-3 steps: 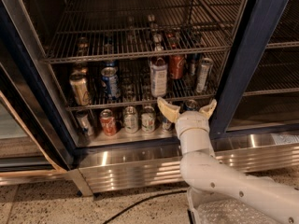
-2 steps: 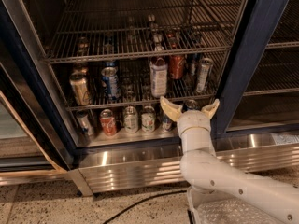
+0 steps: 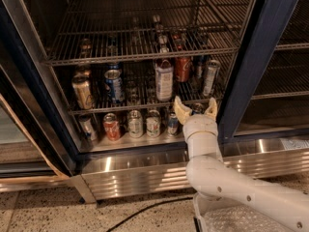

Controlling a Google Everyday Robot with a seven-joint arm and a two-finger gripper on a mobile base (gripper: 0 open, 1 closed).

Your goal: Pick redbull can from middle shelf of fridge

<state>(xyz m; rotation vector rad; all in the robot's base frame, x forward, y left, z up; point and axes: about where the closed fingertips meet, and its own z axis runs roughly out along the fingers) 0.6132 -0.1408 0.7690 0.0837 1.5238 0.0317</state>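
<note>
Open fridge (image 3: 253,57) fills the frame | redbull can (image 3: 210,77) stands centre-right on middle shelf (image 3: 120,109) | our gripper (image 3: 194,106) waits just below it, fingers spread, we judge to admit the slim can

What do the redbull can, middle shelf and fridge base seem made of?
The redbull can looks like aluminium: shiny silver top. The middle shelf: thin silvery metal wire, a grid. The fridge base: probably stainless steel, ribbed with bright reflections. The gripper, jaws open, is at the shelf's front edge.
</note>
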